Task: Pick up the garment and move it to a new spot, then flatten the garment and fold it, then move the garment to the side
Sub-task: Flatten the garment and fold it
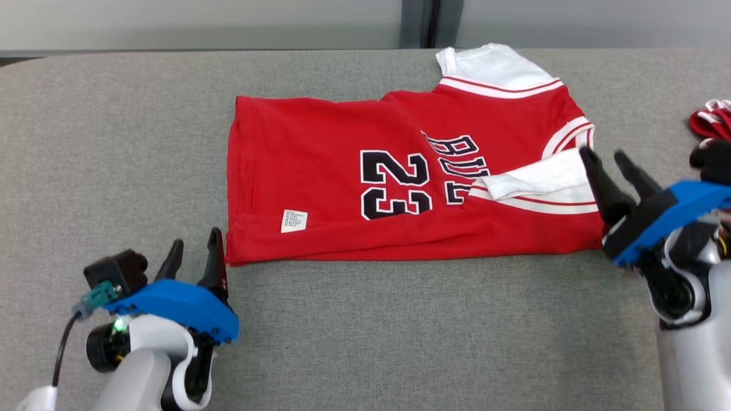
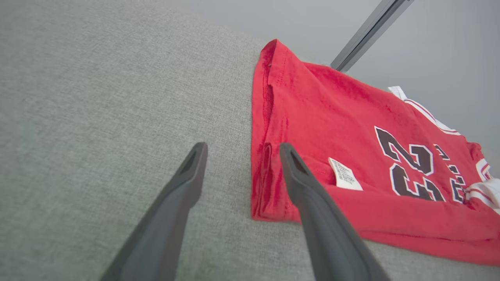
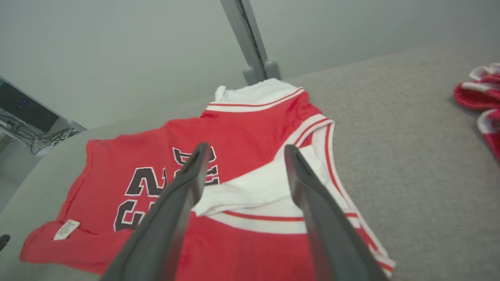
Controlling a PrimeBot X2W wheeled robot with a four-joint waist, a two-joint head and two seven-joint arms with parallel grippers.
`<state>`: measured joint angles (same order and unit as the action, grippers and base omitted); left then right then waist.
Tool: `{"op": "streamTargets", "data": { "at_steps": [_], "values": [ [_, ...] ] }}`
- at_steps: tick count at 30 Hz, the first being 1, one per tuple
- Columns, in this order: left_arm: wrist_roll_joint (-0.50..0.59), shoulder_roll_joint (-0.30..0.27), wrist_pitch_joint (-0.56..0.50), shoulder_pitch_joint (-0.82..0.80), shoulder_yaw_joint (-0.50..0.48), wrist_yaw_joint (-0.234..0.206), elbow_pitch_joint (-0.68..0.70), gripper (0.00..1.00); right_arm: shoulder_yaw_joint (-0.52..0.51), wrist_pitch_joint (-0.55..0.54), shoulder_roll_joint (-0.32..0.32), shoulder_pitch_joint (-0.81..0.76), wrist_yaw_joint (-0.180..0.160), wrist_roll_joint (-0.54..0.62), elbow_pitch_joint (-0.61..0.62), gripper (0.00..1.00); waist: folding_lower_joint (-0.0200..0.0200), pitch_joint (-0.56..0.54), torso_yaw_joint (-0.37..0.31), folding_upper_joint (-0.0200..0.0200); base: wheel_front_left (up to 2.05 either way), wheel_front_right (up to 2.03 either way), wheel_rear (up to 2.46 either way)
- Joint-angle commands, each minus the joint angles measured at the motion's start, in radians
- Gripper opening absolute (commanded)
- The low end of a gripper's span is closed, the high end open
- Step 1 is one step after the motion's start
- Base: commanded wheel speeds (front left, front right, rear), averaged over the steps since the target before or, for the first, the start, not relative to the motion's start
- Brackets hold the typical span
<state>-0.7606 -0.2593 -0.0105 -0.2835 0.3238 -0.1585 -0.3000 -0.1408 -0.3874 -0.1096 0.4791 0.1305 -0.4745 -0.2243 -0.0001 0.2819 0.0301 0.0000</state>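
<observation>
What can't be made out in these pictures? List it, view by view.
Print on the white label: too small, head view.
Chest lettering on the jersey: partly covered by a folded white sleeve, head view.
Red-and-white item: cut off by the right edge, head view.
Number 23: partly behind a finger of the right tool, right wrist view.

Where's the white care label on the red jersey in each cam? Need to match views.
Head view: care label sits lower left on the jersey, near its front edge.
Left wrist view: care label is right of centre, below the middle.
Right wrist view: care label is at the lower left, near the jersey's corner.
Shared landmark: the black 23, next to the label in all three.
</observation>
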Motion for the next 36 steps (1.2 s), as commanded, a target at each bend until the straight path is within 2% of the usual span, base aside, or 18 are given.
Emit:
{"op": "streamTargets", "data": {
  "at_steps": [1, 9, 16, 25, 36],
  "values": [
    [0.010, -0.006, 0.008, 0.028, 0.004, -0.006, 0.000, 1.00, -0.012, -0.014, -0.016, -0.042, 0.001, 0.026, -0.012, 1.00, 0.0001, -0.011, -0.002, 0.0000, 0.00, 0.00, 0.00],
    [0.066, -0.009, 0.003, 0.072, 0.076, -0.015, -0.041, 1.00, -0.099, -0.012, 0.019, -0.140, 0.001, 0.163, -0.038, 1.00, 0.0001, -0.028, -0.011, 0.0000, 0.00, 0.00, 0.00],
    [0.059, 0.016, 0.019, 0.008, 0.076, 0.000, -0.090, 1.00, -0.099, 0.031, 0.047, -0.107, 0.001, 0.203, -0.098, 1.00, 0.0001, -0.011, -0.032, 0.0000, 0.00, 0.00, 0.00],
    [0.051, 0.010, 0.030, -0.041, 0.057, -0.009, -0.108, 1.00, -0.100, 0.061, 0.055, -0.048, 0.001, 0.266, -0.196, 1.00, 0.0001, 0.012, -0.037, 0.0000, 0.00, 0.00, 0.00],
    [0.003, 0.019, 0.016, -0.041, 0.030, -0.006, -0.068, 1.00, -0.135, 0.093, 0.057, -0.015, 0.001, 0.388, -0.294, 1.00, 0.0001, 0.032, -0.023, 0.0000, 0.00, 0.00, 0.00]
  ]
}}
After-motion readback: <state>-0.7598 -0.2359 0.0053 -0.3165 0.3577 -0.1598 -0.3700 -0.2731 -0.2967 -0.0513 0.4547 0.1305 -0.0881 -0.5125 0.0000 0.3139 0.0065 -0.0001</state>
